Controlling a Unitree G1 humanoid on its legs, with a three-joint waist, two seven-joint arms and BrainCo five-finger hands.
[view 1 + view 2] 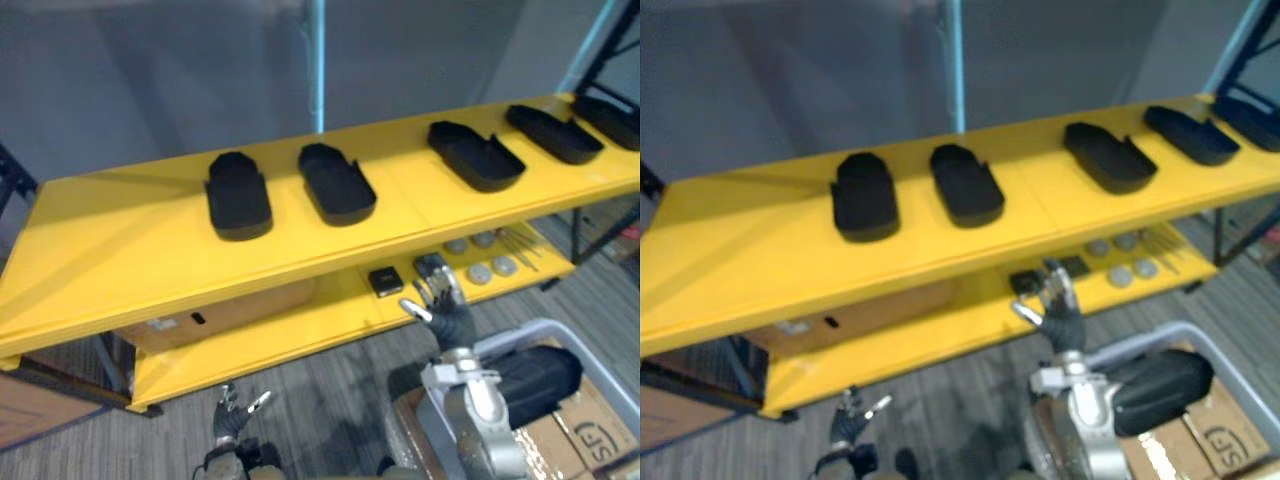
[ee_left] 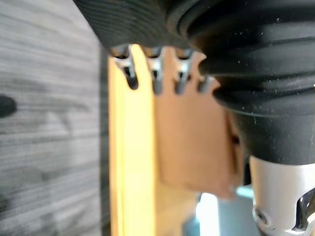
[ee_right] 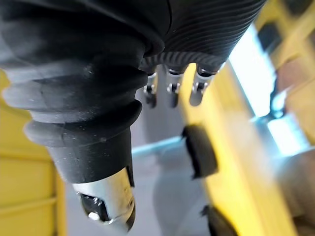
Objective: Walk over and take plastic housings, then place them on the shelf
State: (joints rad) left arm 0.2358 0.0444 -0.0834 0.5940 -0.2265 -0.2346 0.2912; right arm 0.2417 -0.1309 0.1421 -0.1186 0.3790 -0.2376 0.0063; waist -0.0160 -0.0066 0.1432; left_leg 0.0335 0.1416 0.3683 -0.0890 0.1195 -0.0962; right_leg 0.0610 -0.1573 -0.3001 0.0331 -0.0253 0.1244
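While plastic housings [image 1: 238, 195] lined the shelf [image 1: 120, 240], left hand [image 1: 230, 418] and right hand [image 1: 447, 308] hung empty, spread apart.
Next probably needed: the housing [image 1: 535, 380] in the lower-right bin [image 1: 545, 328].

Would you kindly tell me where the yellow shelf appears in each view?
Left eye view: the yellow shelf crosses the middle, rising rightward.
Right eye view: likewise across the middle.
Left wrist view: a yellow strip beyond the left hand.
Right wrist view: a yellow band beyond the right hand.
Shared landmark: the black housings on top of it, in both eye views and the right wrist view.
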